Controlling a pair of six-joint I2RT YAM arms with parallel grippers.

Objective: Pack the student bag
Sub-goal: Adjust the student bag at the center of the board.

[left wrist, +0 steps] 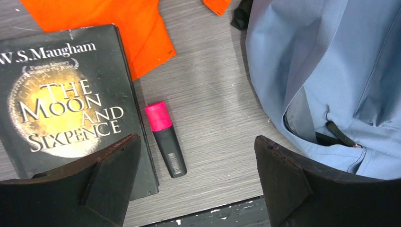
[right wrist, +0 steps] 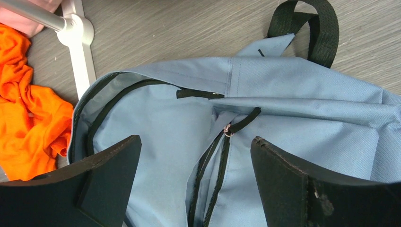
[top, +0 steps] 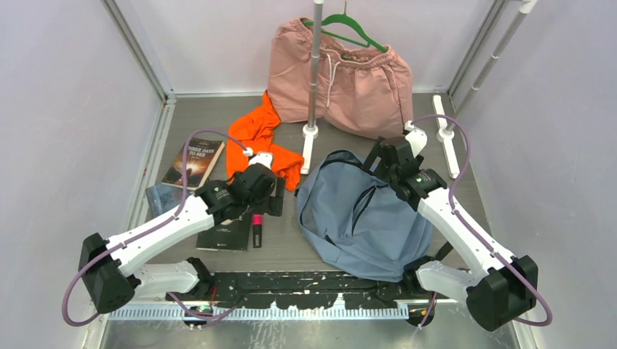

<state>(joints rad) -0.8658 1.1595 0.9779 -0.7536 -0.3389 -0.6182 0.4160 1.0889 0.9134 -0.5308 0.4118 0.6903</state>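
The grey-blue student bag (top: 364, 218) lies flat on the table right of centre, its zippers partly open. My right gripper (top: 389, 161) hovers open over its top end; in the right wrist view (right wrist: 196, 156) a black zipper pull (right wrist: 242, 120) lies between the jaws. My left gripper (top: 263, 195) is open and empty above a pink-capped black highlighter (top: 257, 227), which lies in the left part of the gap between the jaws in the left wrist view (left wrist: 165, 138). A black book, "The Moon and Sixpence" (left wrist: 61, 109), lies beside it. The bag's edge (left wrist: 331, 71) is at the right there.
An orange garment (top: 255, 142) lies behind the left gripper. A second book (top: 193, 161) lies at the left. Pink shorts (top: 342, 76) hang on a green hanger from a white rack (top: 311, 131) at the back. Grey walls stand on both sides.
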